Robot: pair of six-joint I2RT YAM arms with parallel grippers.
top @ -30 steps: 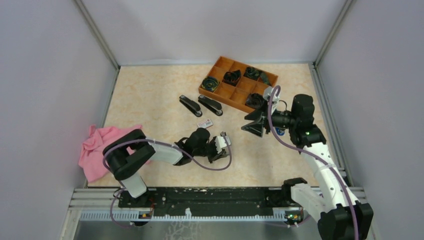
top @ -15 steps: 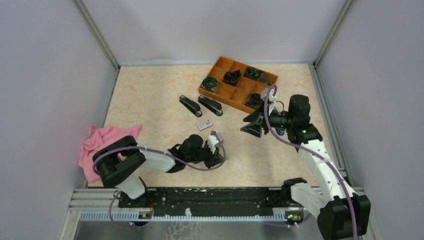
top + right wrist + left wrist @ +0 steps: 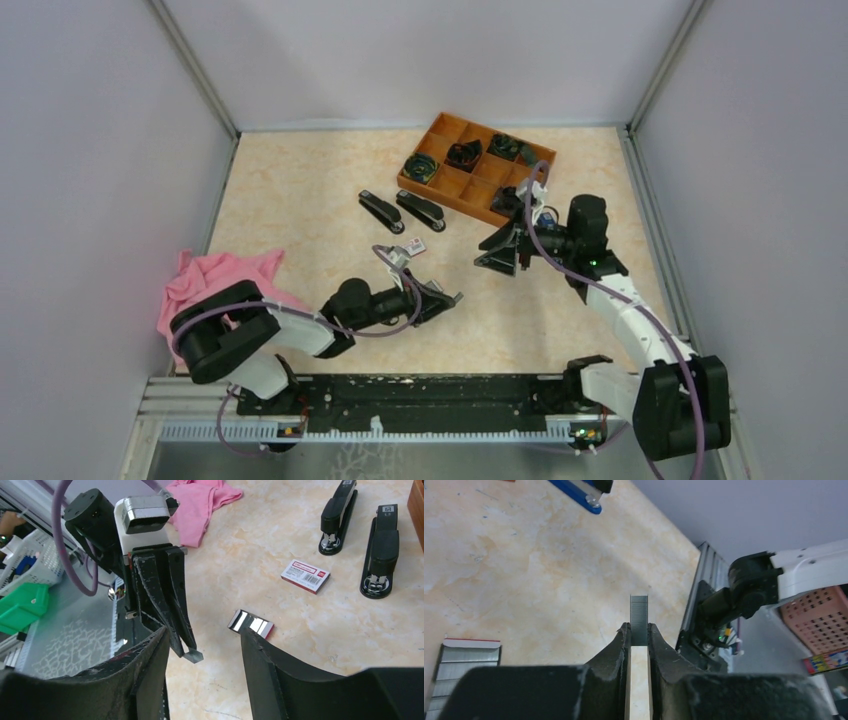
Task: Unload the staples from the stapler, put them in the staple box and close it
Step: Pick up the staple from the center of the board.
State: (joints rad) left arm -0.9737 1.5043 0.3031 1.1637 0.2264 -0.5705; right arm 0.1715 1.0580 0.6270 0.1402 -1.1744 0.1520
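My left gripper (image 3: 446, 297) is shut on a short grey ridged strip of staples (image 3: 639, 619), which sticks out past its fingertips. The right wrist view shows the same staples (image 3: 193, 655) at the tips of the left fingers (image 3: 170, 605), well above the table. My right gripper (image 3: 492, 252) is open and empty, its jaws facing the left gripper from the right. Another silvery block of staples (image 3: 251, 624) with a red edge lies on the table. Two black staplers (image 3: 381, 212) (image 3: 421, 210) lie side by side farther back.
A small white-and-red box (image 3: 411, 247) lies in front of the staplers. An orange compartment tray (image 3: 472, 186) with dark parts stands at the back right. A pink cloth (image 3: 215, 285) lies at the left edge. The aluminium rail (image 3: 420, 392) runs along the near edge.
The left arm has risen and its wrist has turned, so the gripper now points right with the staples held. The right gripper has drifted slightly left towards it.
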